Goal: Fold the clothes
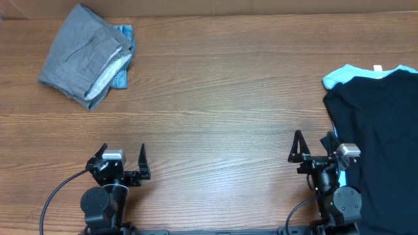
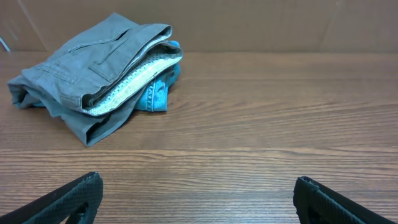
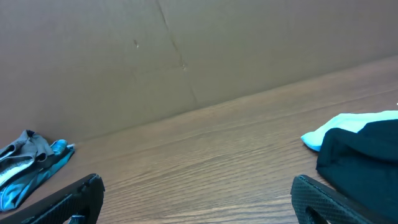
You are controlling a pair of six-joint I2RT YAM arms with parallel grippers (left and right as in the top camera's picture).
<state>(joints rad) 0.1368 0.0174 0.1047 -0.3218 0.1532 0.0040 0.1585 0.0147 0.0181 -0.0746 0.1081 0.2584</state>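
A folded stack of clothes (image 1: pixel 87 55), grey trousers on top of a white knit and a blue denim piece, lies at the far left; it also shows in the left wrist view (image 2: pixel 99 74) and at the left edge of the right wrist view (image 3: pixel 28 163). A black shirt (image 1: pixel 382 140) lies unfolded at the right edge over a light blue garment (image 1: pixel 346 73); both show in the right wrist view, black shirt (image 3: pixel 364 158), light blue garment (image 3: pixel 348 126). My left gripper (image 1: pixel 123 156) (image 2: pixel 198 186) is open and empty near the front edge. My right gripper (image 1: pixel 312 147) (image 3: pixel 198 190) is open and empty beside the black shirt.
The wooden table (image 1: pixel 222 98) spans the view. A brown cardboard wall (image 3: pixel 186 56) stands along its far edge.
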